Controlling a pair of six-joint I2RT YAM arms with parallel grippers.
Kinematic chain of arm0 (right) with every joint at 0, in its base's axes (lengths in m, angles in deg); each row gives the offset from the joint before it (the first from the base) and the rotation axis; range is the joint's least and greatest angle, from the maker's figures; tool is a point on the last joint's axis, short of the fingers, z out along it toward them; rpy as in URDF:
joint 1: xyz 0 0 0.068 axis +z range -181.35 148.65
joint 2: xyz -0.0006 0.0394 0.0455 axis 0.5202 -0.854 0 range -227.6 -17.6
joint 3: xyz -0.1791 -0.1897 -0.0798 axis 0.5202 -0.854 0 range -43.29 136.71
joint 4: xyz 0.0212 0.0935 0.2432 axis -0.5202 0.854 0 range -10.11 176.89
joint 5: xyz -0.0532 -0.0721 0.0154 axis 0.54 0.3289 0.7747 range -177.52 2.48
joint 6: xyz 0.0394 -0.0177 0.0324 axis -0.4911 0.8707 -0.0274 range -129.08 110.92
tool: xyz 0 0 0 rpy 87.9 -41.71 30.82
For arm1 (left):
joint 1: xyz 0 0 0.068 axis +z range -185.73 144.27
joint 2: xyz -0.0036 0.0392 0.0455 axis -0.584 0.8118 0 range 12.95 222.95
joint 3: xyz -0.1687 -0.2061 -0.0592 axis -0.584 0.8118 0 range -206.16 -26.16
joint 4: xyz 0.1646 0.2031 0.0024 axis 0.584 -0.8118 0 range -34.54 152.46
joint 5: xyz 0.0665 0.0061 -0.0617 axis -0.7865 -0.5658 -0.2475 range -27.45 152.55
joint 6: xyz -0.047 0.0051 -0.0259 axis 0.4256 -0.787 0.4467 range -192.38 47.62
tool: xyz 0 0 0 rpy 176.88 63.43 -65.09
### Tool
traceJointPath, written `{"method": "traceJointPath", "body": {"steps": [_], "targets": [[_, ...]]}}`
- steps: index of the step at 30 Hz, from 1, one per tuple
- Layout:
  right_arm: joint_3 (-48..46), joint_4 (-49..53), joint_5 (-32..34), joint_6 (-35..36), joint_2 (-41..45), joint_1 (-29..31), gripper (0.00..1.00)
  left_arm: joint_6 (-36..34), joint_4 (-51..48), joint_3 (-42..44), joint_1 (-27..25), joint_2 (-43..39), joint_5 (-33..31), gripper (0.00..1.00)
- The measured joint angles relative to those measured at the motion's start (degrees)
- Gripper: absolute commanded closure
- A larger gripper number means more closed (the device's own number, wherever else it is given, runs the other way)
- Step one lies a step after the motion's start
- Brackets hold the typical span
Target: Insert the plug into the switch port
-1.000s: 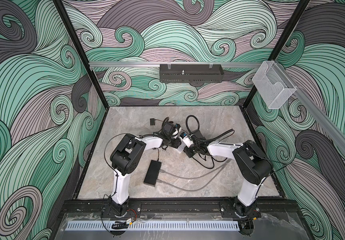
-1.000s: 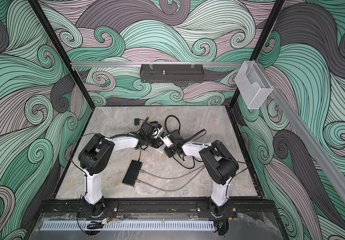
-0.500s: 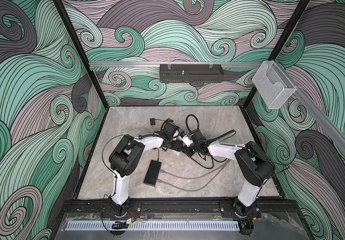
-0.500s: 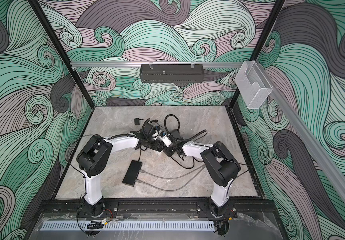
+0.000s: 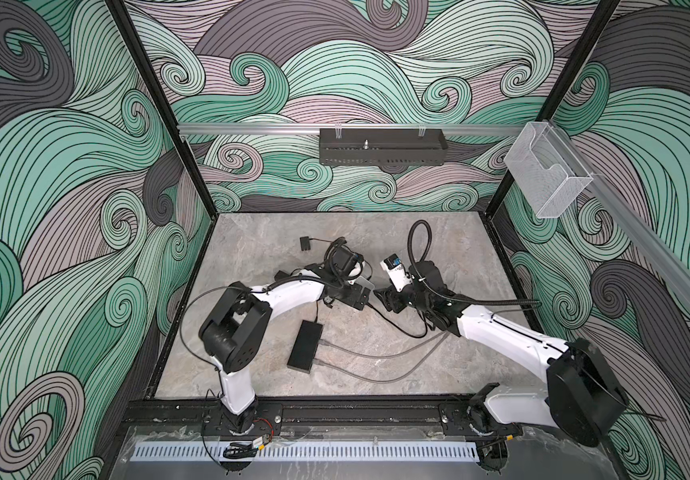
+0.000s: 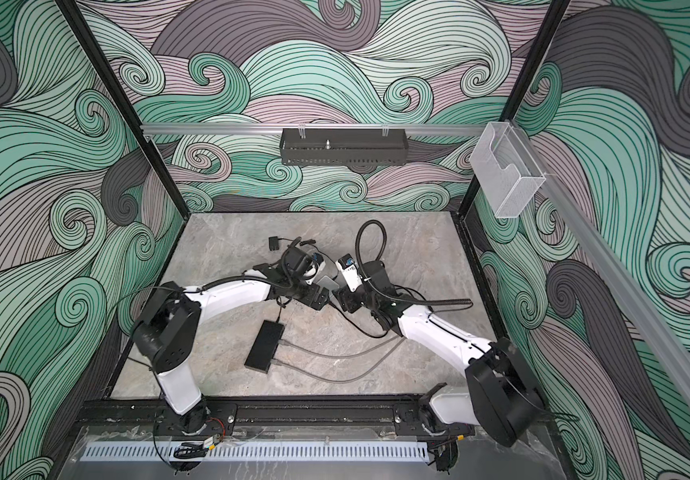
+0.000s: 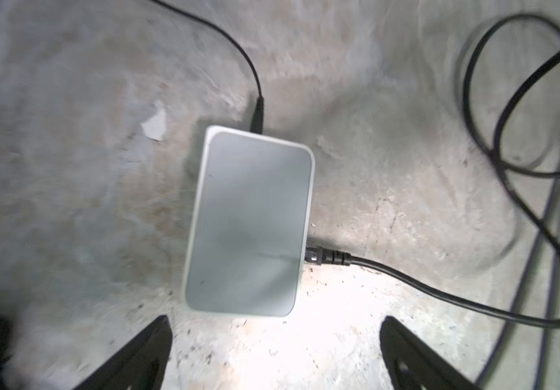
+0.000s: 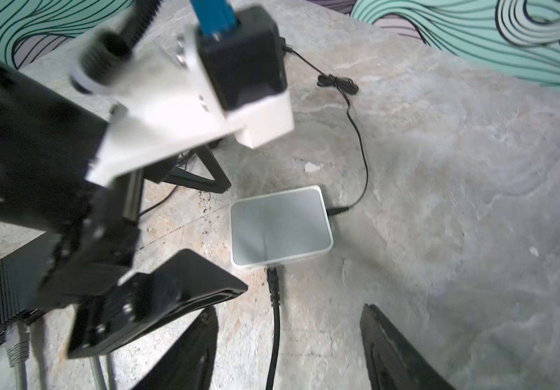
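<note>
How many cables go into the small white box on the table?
2. A thin black cable enters a short end of the white box; a thicker black cable enters one long side. The other sides show none.

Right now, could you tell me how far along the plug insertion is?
Done, as far as I can see: the black plug sits in the side of the grey switch, shown in both wrist views. In hand: nothing; the left gripper and right gripper are open and clear of the switch. Left: probably only backing the arms off. I cannot tell whether the plug is fully seated.
</note>
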Motion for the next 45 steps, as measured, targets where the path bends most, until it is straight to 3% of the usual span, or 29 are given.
{"method": "traceJointPath", "body": {"steps": [6, 17, 25, 33, 40, 45], "targets": [[-3.1, 4.9, -2.0, -1.8, 0.3, -2.7, 0.21, -2.4, -1.3, -7.4, -0.4, 6.5, -2.1, 0.01], [-3.0, 6.3, -7.5, -5.0, -4.2, -3.0, 0.27, -4.2, -7.0, -13.7, -0.4, 12.0, -7.6, 0.02], [-3.0, 5.9, -9.2, -6.1, -5.0, -2.9, 0.40, -4.9, -7.9, -15.3, -0.4, 14.1, -9.2, 0.07], [-3.0, 6.4, -10.8, -6.2, -11.1, -1.0, 0.51, -5.0, -8.6, -15.9, -0.4, 14.5, -9.1, 0.13], [-2.9, 7.1, -11.3, -5.6, -12.3, 0.2, 0.75, -5.4, -8.7, -17.2, -0.2, 15.3, -9.1, 0.18], [-3.0, 7.3, -11.3, -5.4, -12.0, 0.2, 0.82, -6.4, -8.7, -17.2, 0.1, 15.3, -9.1, 0.21]]}}
